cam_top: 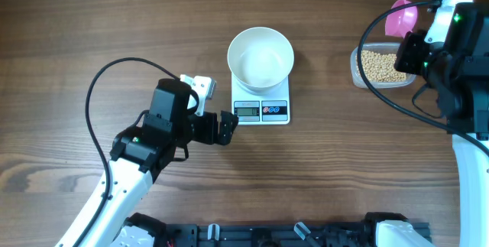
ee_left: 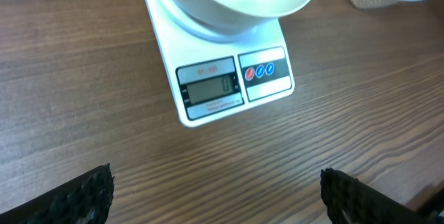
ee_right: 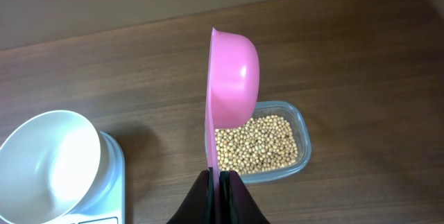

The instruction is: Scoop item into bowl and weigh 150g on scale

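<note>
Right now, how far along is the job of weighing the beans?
Done: the white bowl sits on the scale, with no beans in it. In hand: the right jaws are shut on the pink scoop, held near the tub of beans. Left: scoop beans, tip them into the bowl, repeat until the scale shows the target.

The counter [cam_top: 76,33] is dark brown wood with a streaky, wavy grain. The bowl [cam_top: 260,58] is plain white. The scale [cam_top: 260,108] under it is white too, with a grey-green display [ee_left: 210,87] and one red and two blue buttons [ee_left: 260,71]. The beans [ee_right: 257,143] are tan-yellow, in a clear tub [ee_right: 303,141]. The scoop [ee_right: 232,85] is bright pink. The left hand [cam_top: 227,127] is black, its pads [ee_left: 83,196] stippled; the right hand [ee_right: 222,177] is black. The arms [cam_top: 114,192] are white and black.
</note>
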You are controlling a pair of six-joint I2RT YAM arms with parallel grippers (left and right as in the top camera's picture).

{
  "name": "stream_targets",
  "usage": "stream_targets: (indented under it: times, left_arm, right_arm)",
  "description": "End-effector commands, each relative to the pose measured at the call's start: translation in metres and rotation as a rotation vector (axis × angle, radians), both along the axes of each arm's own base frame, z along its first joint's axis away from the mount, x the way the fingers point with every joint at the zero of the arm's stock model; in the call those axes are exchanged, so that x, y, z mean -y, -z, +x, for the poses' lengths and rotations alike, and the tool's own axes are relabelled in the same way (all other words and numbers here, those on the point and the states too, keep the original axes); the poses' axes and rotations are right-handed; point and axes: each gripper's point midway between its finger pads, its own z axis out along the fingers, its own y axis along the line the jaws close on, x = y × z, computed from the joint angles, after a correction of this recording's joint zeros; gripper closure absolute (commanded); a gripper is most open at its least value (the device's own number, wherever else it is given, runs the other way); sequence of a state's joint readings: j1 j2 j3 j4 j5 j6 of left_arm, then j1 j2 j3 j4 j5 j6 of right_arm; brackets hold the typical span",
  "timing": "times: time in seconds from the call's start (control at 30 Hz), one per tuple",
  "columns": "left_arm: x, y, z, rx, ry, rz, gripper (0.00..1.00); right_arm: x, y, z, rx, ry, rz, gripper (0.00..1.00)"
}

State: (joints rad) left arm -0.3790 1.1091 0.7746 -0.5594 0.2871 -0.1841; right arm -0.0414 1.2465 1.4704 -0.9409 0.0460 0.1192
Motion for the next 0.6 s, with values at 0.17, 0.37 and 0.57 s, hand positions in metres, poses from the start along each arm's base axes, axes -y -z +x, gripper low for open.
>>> stream_targets:
  times: [0.17, 0.37, 0.57]
  left_arm:
    - [0.007, -0.018, 0.015, 0.090, 0.014, -0.017, 0.00]
    - [0.006, -0.016, 0.013, 0.078, 0.015, -0.011, 0.00]
    - [0.001, 0.003, 0.002, -0.011, 0.017, 0.025, 0.05]
  right_arm:
    - [0.003, -0.002, 0.002, 0.007, 0.019, 0.005, 0.96]
    - [0.003, -0.001, 0.001, 0.002, 0.019, 0.005, 0.96]
    - [0.003, -0.002, 0.002, 0.005, 0.019, 0.005, 0.96]
